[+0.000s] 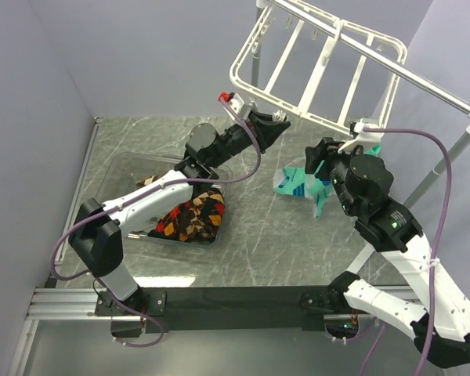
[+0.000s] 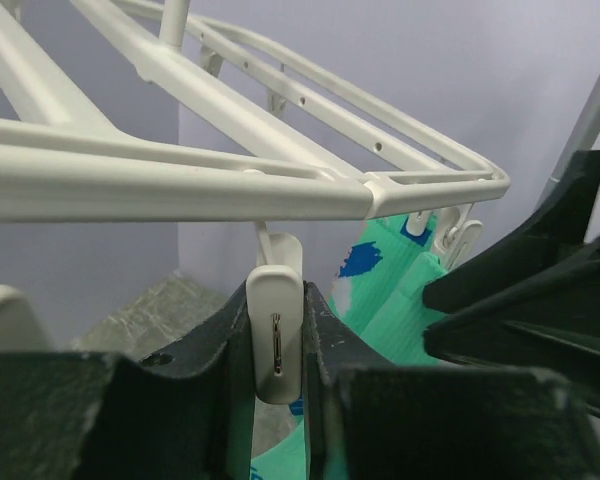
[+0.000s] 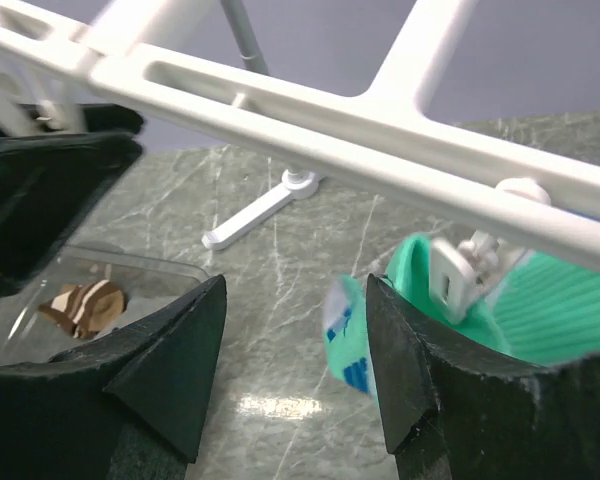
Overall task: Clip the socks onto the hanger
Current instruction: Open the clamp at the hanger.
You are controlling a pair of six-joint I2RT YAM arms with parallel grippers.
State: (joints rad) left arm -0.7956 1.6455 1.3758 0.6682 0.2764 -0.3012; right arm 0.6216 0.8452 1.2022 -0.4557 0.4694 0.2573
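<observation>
Left end effector (image 2: pixel 276 335) is pinching a hanger (image 2: pixel 180 190) clip (image 2: pixel 276 290), probably to open it for the mint-green sock (image 3: pixel 550 310). Right end effector (image 3: pixel 295 300) is hovering beside the sock, open and empty.

Hanger (image 1: pixel 323 66): white frame with parallel cross bars, tilted, hung on a silver pole stand (image 1: pixel 442 92) at the far right.
My left gripper (image 1: pixel 276 128): raised to the hanger's near rim; finger gap not readable from above.
My right gripper (image 1: pixel 323 155): below that rim, just beside a mint-green sock (image 1: pixel 296 185) with blue marks.
Argyle socks (image 1: pixel 194 219): heaped in a clear tray (image 1: pixel 129 168) on the grey marbled table (image 1: pixel 282 243), partly under my left arm.
</observation>
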